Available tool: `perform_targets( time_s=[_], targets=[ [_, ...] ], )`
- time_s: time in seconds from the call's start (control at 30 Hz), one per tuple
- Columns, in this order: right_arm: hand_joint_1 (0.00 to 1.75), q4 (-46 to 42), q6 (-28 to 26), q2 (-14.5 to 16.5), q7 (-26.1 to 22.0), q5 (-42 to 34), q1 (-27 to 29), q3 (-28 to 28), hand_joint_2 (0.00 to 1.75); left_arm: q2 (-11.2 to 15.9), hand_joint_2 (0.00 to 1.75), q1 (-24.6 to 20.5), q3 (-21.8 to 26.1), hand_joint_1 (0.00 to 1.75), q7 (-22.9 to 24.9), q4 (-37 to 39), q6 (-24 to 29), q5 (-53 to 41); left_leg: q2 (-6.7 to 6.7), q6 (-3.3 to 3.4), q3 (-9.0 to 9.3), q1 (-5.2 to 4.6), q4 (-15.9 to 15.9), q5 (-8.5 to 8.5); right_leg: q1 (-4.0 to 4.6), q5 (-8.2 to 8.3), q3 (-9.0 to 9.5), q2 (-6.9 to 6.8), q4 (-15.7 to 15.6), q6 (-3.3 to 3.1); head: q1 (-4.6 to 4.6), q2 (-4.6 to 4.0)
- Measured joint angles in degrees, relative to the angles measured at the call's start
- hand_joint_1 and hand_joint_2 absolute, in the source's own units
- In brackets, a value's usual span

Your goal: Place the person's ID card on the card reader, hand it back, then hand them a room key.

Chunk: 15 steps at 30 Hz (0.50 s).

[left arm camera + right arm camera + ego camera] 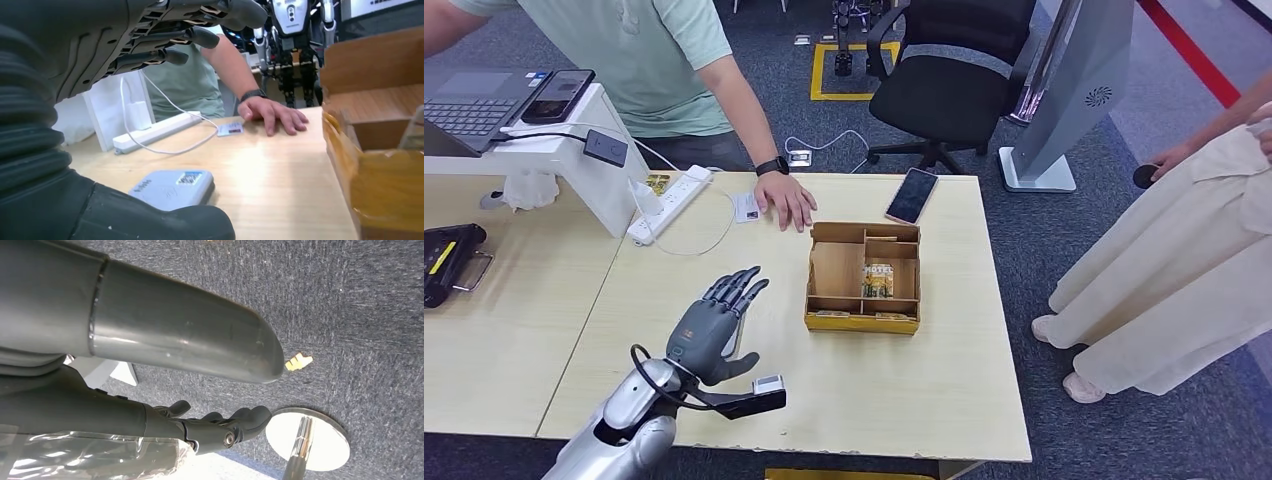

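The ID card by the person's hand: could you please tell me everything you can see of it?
The ID card is a small, pale, thin rectangle with a small darker patch and a bluish tint in the left wrist view; its print is too small to read. It lies flat on the wooden table, beside the person's hand, close to the fingers, with a white cable nearby. The left hand is apart from it.

The light wooden bench carries a compartmented cardboard box near its middle. Beyond the box, toward the bench's far edge, lie a smartphone, a person's hand pressed flat, an ID card just beside that hand, and a white power strip with a looping white cable. A grey card reader lies on the near side.
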Motion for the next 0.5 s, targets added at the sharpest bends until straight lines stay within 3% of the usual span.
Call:
perform_targets(
  time_s=[0.5],
  targets=[
    [0.0, 0.01, 0.01, 0.0, 0.25, -0.13, -0.1, 0.07, 0.0, -2.31, 1.75, -0.07, -4.17, 0.0, 0.77, 4.5, -0.86, 1.9, 0.0, 0.01, -0.01, 0.0, 0.0, -0.01, 0.0, -0.01, 0.0, 0.0, 0.0, 0.01, -0.01, 0.0]
  ],
)
